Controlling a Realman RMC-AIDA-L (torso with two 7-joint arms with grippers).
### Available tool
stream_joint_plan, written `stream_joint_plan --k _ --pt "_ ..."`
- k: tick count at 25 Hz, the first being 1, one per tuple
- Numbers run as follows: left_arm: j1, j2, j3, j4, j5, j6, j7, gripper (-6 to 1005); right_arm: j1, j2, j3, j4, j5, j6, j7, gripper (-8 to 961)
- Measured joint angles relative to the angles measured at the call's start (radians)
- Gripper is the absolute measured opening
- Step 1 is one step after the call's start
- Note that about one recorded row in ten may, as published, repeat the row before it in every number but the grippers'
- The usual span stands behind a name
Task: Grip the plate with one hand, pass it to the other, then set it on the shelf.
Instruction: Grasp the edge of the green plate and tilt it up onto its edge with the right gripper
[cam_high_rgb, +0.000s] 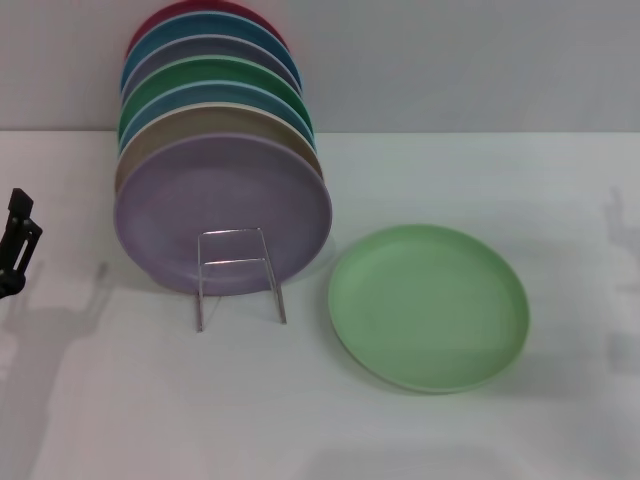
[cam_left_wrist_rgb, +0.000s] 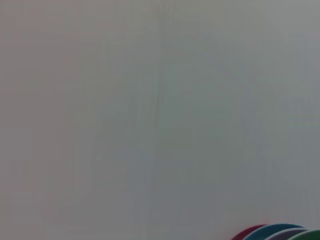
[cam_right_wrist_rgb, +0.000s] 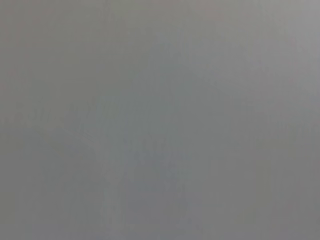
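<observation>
plate (cam_high_rgb: 428, 306) flat on table (cam_high_rgb: 150, 400), at 3 o'clock of shelf (cam_high_rgb: 238, 275). left gripper (cam_high_rgb: 18, 245) at 9 o'clock edge, open and empty.

The plate (cam_high_rgb: 428, 306) lies flat on the table (cam_high_rgb: 500, 180), right of the shelf (cam_high_rgb: 238, 275) holding upright plates (cam_high_rgb: 222, 215).

8 plates (cam_high_rgb: 428, 305), 1 shelf (cam_high_rgb: 238, 275), 1 tool (cam_high_rgb: 18, 245)

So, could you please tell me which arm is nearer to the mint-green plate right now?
Only the left can be placed. The left claw sits at the table's far left edge, beyond the shelf from the plate. The right arm is out of view, so no comparison is possible.
</observation>
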Motion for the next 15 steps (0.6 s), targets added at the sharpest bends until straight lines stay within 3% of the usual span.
stream_joint_plan --k 10,13,15 --pt "0.000 0.002 -0.019 0.000 -0.002 -0.001 -0.001 811 0.016 0.002 -0.006 -0.015 -0.002 -0.007 0.001 626" --pt "-0.002 0.002 -0.017 0.003 -0.002 -0.001 -0.001 810 0.011 0.005 -0.003 0.006 -0.003 -0.012 -0.111 625" --pt "-0.005 0.002 -0.012 0.006 -0.002 -0.002 0.003 809 -0.002 0.006 0.013 0.075 0.011 -0.012 -0.303 625"
